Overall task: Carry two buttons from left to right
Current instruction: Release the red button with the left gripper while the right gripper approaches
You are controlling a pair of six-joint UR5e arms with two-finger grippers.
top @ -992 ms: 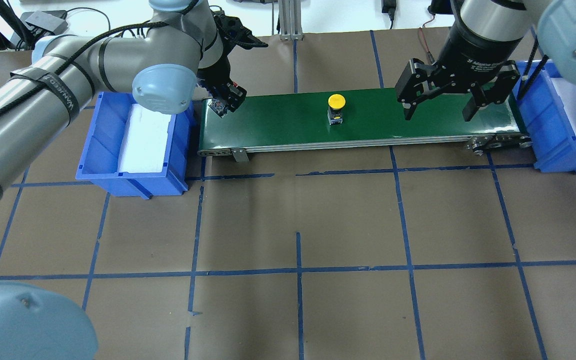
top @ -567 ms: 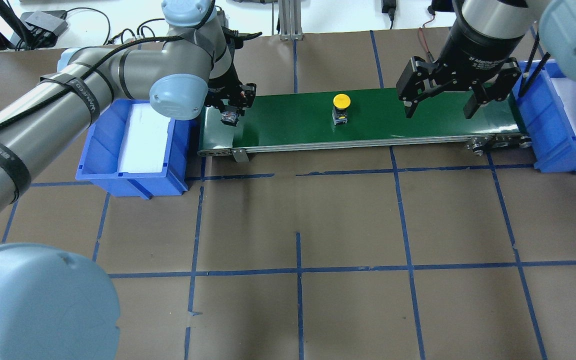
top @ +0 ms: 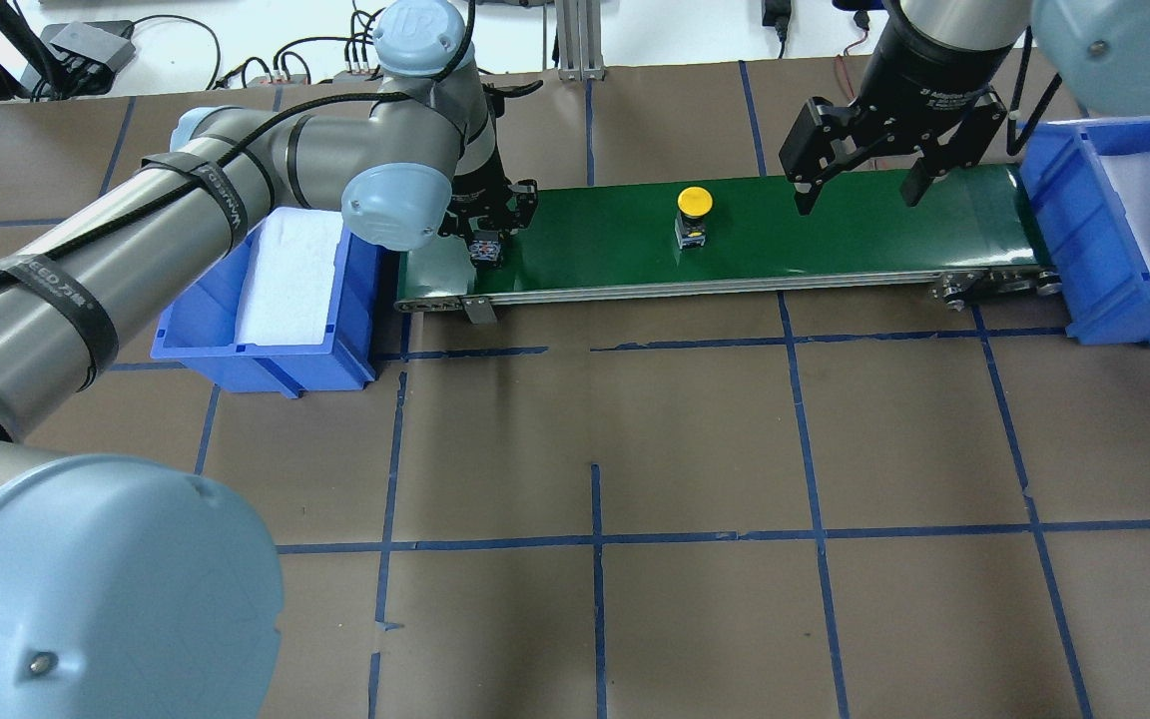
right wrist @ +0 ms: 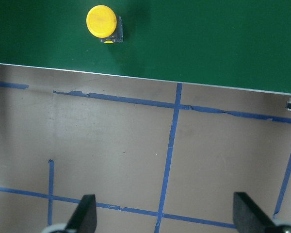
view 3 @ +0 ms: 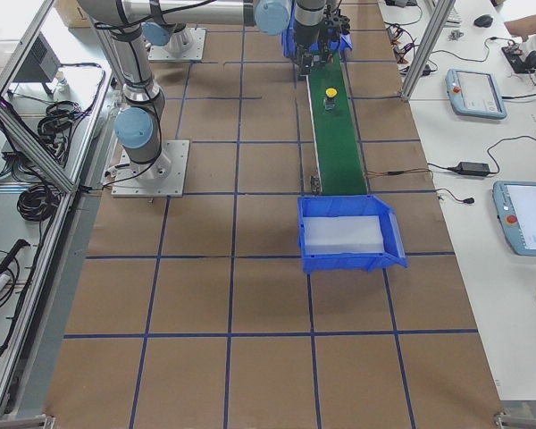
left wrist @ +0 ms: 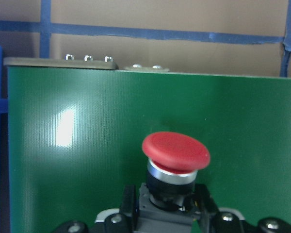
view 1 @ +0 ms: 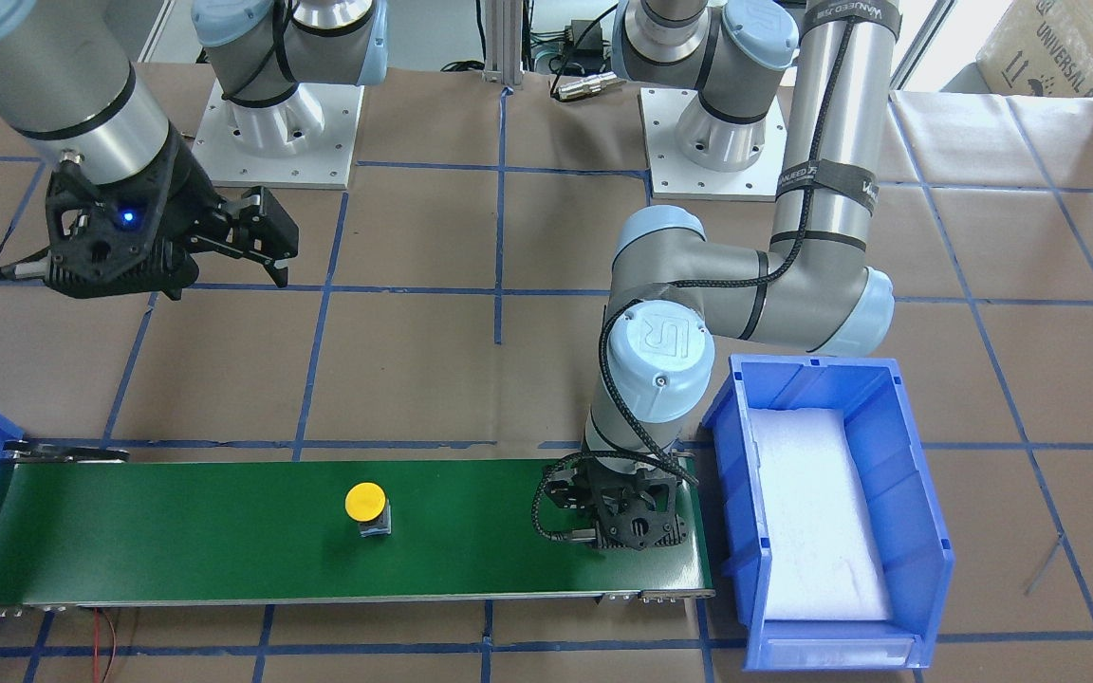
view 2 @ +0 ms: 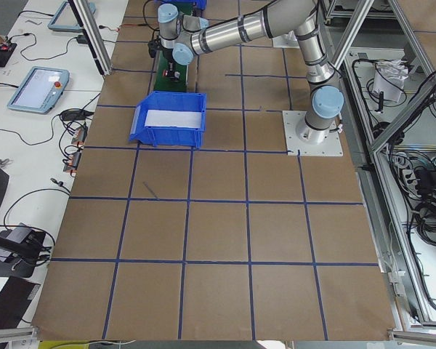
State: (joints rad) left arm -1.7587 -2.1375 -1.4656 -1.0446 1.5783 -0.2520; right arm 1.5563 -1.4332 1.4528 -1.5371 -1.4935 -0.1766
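Note:
The yellow-capped button (top: 694, 202) stands upright near the middle of the green conveyor belt (top: 595, 240). It also shows in the front view (view 1: 365, 502) and the right wrist view (right wrist: 102, 21). My left gripper (top: 488, 238) is shut on the black-grey body of the red-capped button (left wrist: 175, 151) and holds it low over the belt's left end. I cannot tell whether it touches the belt. My right gripper (top: 857, 198) is open and empty, raised over the table in front of the belt's right part, to the right of the yellow button.
A blue bin (top: 266, 352) with white foam stands at the belt's left end. A second blue bin (top: 1084, 255) stands at its right end. Brown table paper with blue tape lines lies in front of the belt.
My left gripper has lowered the red button over the belt's left end. The yellow button has drifted right along the belt. My right gripper has moved back and slightly left.

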